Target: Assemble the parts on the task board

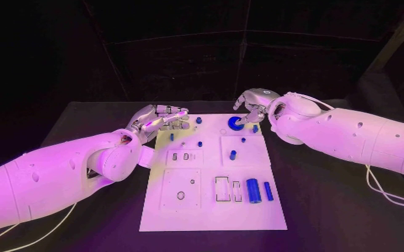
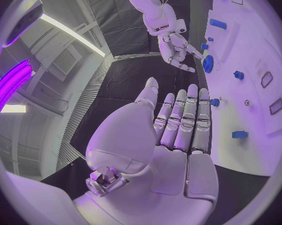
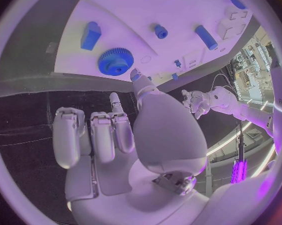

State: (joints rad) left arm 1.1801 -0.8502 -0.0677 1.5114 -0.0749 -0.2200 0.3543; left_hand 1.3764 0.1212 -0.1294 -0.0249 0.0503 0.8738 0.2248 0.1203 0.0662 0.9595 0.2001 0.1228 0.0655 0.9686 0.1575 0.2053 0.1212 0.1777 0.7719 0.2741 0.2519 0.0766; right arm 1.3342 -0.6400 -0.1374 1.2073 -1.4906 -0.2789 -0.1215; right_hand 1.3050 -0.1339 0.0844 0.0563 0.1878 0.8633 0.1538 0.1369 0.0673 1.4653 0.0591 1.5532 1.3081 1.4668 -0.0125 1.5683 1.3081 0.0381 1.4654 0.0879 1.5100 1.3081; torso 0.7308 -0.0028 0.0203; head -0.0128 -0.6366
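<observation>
The white task board (image 1: 211, 205) lies in the middle of the black table. A blue gear (image 1: 236, 122) sits at its far edge, with small blue pegs (image 1: 199, 144) scattered over the far half. Two blue cylinders (image 1: 253, 191) lie near the right edge. My right hand (image 1: 253, 106) hovers just behind the gear, holding nothing, its thumb (image 3: 139, 85) reaching toward the gear (image 3: 115, 61). My left hand (image 1: 160, 118) is at the board's far left corner with its fingers (image 2: 186, 117) stretched out flat and empty. The left wrist view shows the right hand (image 2: 175, 45) beside the gear (image 2: 208, 63).
Rectangular and round recesses (image 1: 222, 189) open in the board's near half. A blue block (image 3: 90, 35) lies on the board right of the gear and a blue cylinder (image 3: 205, 37) in front of the gear. Bare black table (image 1: 328, 205) flanks the board on both sides.
</observation>
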